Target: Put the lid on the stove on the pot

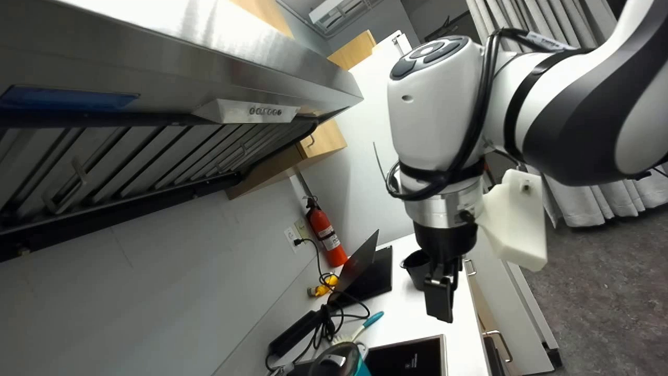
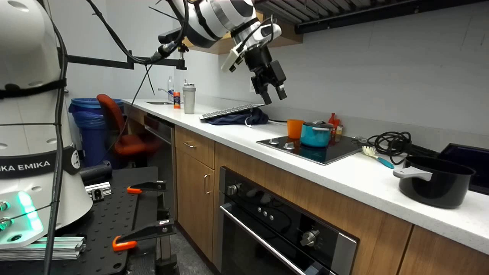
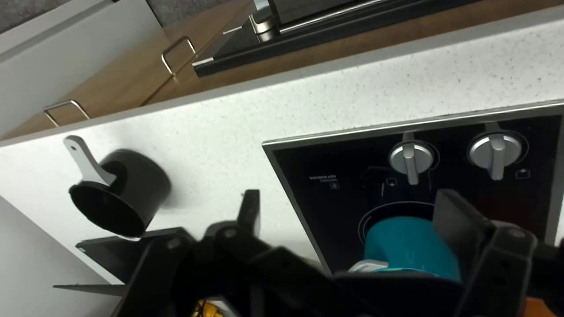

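Note:
The dark lid point(image 2: 318, 123) with a knob rests on top of the teal pot point(image 2: 315, 136), which stands on the black stove point(image 2: 340, 153). The lid also shows at the bottom edge of an exterior view point(image 1: 333, 361). In the wrist view the teal pot point(image 3: 410, 246) is partly behind the gripper and its lid is hidden. A black pot point(image 2: 435, 183) with a grey handle stands uncovered on the counter; it also shows in the wrist view point(image 3: 128, 189). My gripper point(image 2: 274, 96) is open with nothing between its fingers, high above the counter and apart from both pots.
An orange cup point(image 2: 295, 128) and red bottles point(image 2: 333, 121) stand near the teal pot. A brush point(image 2: 378, 157) and coiled black cables point(image 2: 393, 144) lie beside the stove. A laptop point(image 1: 360, 266) lies behind the black pot. A range hood point(image 1: 172, 104) hangs above.

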Available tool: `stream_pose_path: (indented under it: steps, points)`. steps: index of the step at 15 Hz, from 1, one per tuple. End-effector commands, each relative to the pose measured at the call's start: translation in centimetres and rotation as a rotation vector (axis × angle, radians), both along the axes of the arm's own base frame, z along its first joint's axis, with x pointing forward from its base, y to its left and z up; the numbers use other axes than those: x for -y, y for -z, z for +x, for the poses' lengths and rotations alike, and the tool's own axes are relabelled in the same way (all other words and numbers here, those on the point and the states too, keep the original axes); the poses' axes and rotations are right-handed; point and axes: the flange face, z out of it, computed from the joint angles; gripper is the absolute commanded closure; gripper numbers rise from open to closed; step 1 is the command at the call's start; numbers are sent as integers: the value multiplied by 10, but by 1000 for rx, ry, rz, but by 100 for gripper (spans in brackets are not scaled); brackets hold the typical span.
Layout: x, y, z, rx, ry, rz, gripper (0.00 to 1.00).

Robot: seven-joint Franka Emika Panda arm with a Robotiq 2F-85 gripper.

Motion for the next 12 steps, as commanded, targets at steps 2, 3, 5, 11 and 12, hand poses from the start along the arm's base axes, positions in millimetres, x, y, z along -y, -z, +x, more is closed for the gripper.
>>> stream_pose_path:
  steps: [2, 3, 5, 11, 12]
  points:
    - [7, -17, -44, 28, 89, -7, 0]
    - [7, -18, -48, 30, 102, -2, 0]
    - [7, -20, -56, 36, 128, 5, 0]
    - [4, -16, -51, 32, 111, 8, 0]
    - [4, -15, -51, 32, 111, 8, 0]
